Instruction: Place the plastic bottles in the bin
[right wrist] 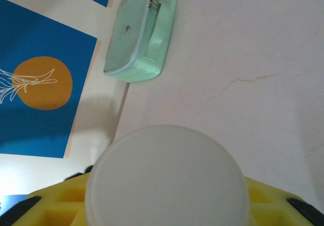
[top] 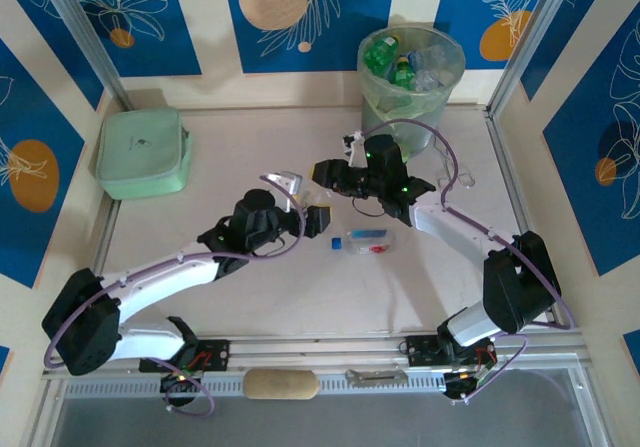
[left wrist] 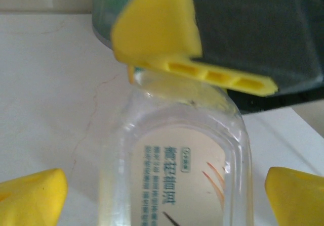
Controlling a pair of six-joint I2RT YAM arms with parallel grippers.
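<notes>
A clear plastic bottle with a cream label (left wrist: pixel 177 180) hangs over the table's middle (top: pixel 318 198). My right gripper (top: pixel 326 174) is shut on its neck, and its white cap (right wrist: pixel 167 180) sits between that gripper's yellow fingers (right wrist: pixel 276 203). One of those fingers (left wrist: pixel 157 31) crosses the bottle's shoulder. My left gripper (top: pixel 314 214) is open, its yellow fingertips (left wrist: pixel 35 193) standing wide apart on either side of the bottle's body without touching it. Another bottle with a blue cap and label (top: pixel 364 241) lies on the table. The pale green bin (top: pixel 380 102) at the back holds several bottles (top: pixel 405 62).
A flat mint-green pouch (top: pixel 145 152) lies at the back left, also seen past the cap (right wrist: pixel 144 34). Aluminium posts and blue patterned walls enclose the table on both sides. A beige pad (top: pixel 281 383) rests on the front rail between the arm bases.
</notes>
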